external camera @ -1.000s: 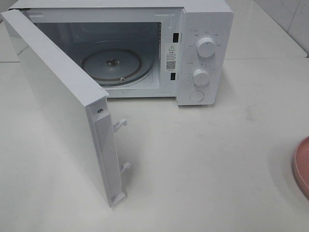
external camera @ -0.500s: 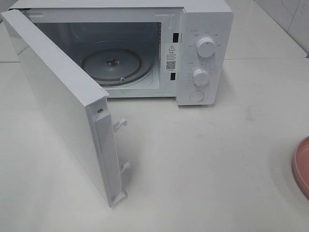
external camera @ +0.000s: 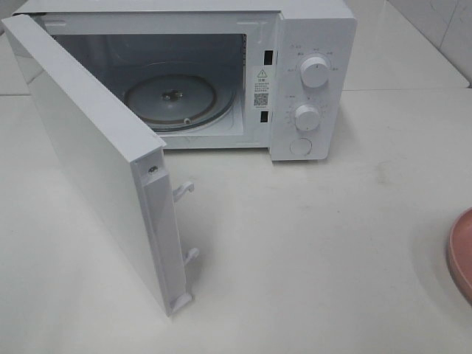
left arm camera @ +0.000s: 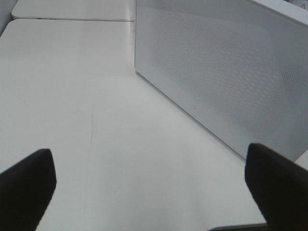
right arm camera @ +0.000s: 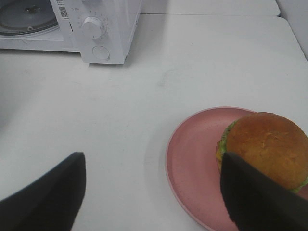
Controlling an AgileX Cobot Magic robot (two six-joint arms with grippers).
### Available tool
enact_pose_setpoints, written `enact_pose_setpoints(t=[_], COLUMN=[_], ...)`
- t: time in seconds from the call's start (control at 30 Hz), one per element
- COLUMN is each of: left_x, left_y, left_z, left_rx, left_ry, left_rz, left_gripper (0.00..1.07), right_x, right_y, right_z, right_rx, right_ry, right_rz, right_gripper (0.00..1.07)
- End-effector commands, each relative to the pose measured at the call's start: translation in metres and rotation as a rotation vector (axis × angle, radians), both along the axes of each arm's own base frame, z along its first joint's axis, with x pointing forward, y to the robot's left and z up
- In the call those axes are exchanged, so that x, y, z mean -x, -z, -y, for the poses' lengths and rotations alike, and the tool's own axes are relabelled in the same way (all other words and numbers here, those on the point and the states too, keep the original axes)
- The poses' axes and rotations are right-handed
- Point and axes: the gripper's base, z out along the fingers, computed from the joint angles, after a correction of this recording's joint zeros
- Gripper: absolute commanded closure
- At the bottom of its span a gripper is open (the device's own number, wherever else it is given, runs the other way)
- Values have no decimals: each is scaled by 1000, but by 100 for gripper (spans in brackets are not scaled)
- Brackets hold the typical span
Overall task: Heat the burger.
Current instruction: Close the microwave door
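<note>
— So, where do my grippers stand?

— My right gripper (right arm camera: pixel 154 192) has its jaws spread wide and holds nothing; one dark finger overlaps the near side of the burger (right arm camera: pixel 269 147) in its wrist view, though I can't tell whether it touches the bun. My left gripper (left arm camera: pixel 154 185) is also fully spread and empty, hanging over bare table (left arm camera: pixel 96 96) beside the outer face of the microwave door (left arm camera: pixel 226 72)

— And the burger itself?

— It sits on the pink plate (right arm camera: pixel 192 154), toward the plate's far side from the microwave (external camera: pixel 313 81), well apart from the oven. From the high camera I only catch the plate's rim at the right edge; the burger is out of that shot

— How far along am I, then?

— The door (external camera: pixel 96 162) is swung wide and the glass turntable (external camera: pixel 177 99) lies bare, so I judge the opening step done. Left for me: grasp the burger, carry it across to the turntable, shut the door, then turn the dials (external camera: pixel 315 71) to start heating. The grasp looks like my next move, with the right arm
</note>
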Motion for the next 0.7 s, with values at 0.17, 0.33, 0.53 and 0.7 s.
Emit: enact_pose_setpoints(t=[0.17,0.33,0.53,0.7], left_x=[0,0,0,0], left_y=[0,0,0,0], left_z=[1,1,1,1], left_rx=[13,13,13,13], left_ry=[0,0,0,0], left_rz=[14,14,14,14], left_gripper=[7,7,7,7], right_x=[3,3,3,3], right_y=[0,0,0,0], right_z=[1,1,1,1], right_rx=[1,1,1,1], right_ry=[0,0,0,0], right_rz=[37,37,37,37], right_gripper=[32,32,32,32])
